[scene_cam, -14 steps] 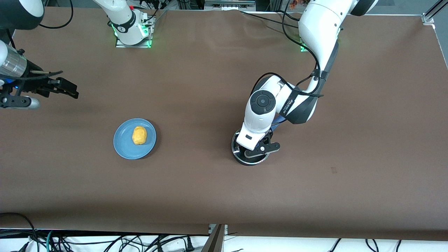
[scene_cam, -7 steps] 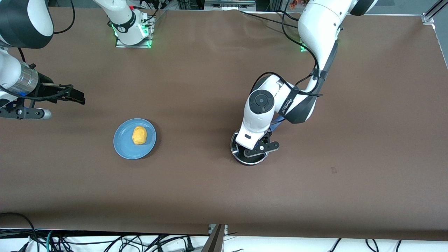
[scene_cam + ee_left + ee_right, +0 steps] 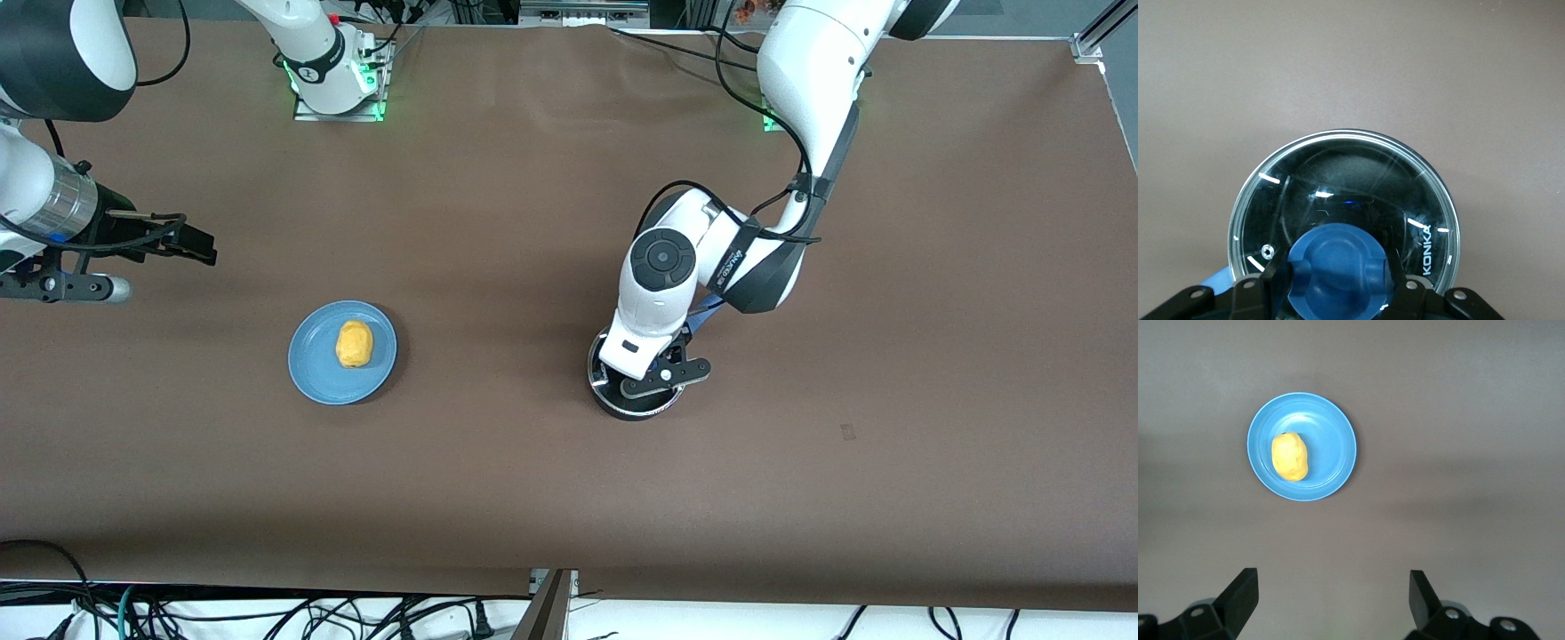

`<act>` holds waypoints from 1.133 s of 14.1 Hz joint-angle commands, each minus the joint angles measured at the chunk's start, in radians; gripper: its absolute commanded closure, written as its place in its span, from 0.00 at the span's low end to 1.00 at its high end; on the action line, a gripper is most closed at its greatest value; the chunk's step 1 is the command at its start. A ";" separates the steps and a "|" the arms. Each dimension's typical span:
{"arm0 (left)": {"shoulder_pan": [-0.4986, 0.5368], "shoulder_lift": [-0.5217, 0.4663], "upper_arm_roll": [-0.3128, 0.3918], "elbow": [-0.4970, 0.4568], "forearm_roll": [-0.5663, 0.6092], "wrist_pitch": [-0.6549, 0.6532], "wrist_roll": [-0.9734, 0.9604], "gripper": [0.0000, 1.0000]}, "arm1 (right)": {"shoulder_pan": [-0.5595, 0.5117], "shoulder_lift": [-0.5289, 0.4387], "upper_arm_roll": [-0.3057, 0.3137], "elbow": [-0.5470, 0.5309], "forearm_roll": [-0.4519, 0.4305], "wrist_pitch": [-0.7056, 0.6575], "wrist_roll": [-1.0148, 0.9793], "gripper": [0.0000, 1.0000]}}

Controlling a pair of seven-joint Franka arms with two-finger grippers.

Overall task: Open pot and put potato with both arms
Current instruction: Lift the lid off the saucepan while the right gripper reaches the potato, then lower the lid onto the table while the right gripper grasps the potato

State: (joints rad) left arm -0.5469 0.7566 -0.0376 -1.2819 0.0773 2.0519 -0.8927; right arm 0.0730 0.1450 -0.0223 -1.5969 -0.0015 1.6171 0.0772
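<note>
We take this for a robotics lab: two white arms [image 3: 676, 267] bolted on green-lit bases [image 3: 338, 98] along the frame's top edge, a brown-covered desk [image 3: 533, 498], and tangled cables [image 3: 267, 613] along the bottom edge.

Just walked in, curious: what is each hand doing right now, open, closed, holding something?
Left hand: closed on the blue knob of the pot's glass lid.
Right hand: open, holding nothing, up over the table's right-arm end.
</note>
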 commanded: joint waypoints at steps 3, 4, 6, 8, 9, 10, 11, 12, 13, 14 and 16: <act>0.047 -0.101 0.004 0.044 0.010 -0.127 0.070 0.64 | 0.054 0.053 0.002 0.017 -0.003 -0.011 -0.005 0.00; 0.080 -0.130 0.004 0.032 -0.011 -0.127 0.148 0.64 | 0.068 0.076 0.004 0.017 0.001 -0.002 -0.001 0.00; 0.157 -0.164 0.007 0.015 -0.048 -0.131 0.333 0.64 | 0.093 0.140 0.004 0.017 0.030 0.056 0.009 0.00; 0.229 -0.204 0.013 -0.025 -0.051 -0.151 0.514 0.64 | 0.138 0.220 0.004 0.012 0.049 0.142 0.021 0.00; 0.273 -0.227 0.013 -0.057 -0.051 -0.154 0.619 0.64 | 0.148 0.253 0.004 0.005 0.051 0.186 0.035 0.00; 0.313 -0.246 0.015 -0.088 -0.051 -0.154 0.724 0.64 | 0.151 0.283 0.004 -0.001 0.051 0.219 0.038 0.00; 0.350 -0.258 0.016 -0.114 -0.053 -0.154 0.821 0.64 | 0.151 0.306 0.004 -0.011 0.052 0.251 0.038 0.00; 0.378 -0.269 0.024 -0.141 -0.054 -0.153 0.907 0.64 | 0.151 0.321 0.004 -0.033 0.052 0.285 0.038 0.00; 0.404 -0.278 0.042 -0.163 -0.054 -0.150 0.998 0.64 | 0.149 0.326 0.004 -0.064 0.052 0.326 0.038 0.00; 0.425 -0.281 0.063 -0.181 -0.056 -0.147 1.081 0.64 | 0.148 0.332 0.004 -0.099 0.052 0.369 0.038 0.00; 0.464 -0.281 0.094 -0.211 -0.059 -0.142 1.208 0.64 | 0.143 0.338 0.004 -0.153 0.054 0.432 0.038 0.00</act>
State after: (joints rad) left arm -0.1115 0.5300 0.0346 -1.4114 0.0407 1.8966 0.1795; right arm 0.2235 0.5092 -0.0186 -1.6744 0.0366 1.9864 0.1111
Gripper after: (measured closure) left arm 0.392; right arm 0.000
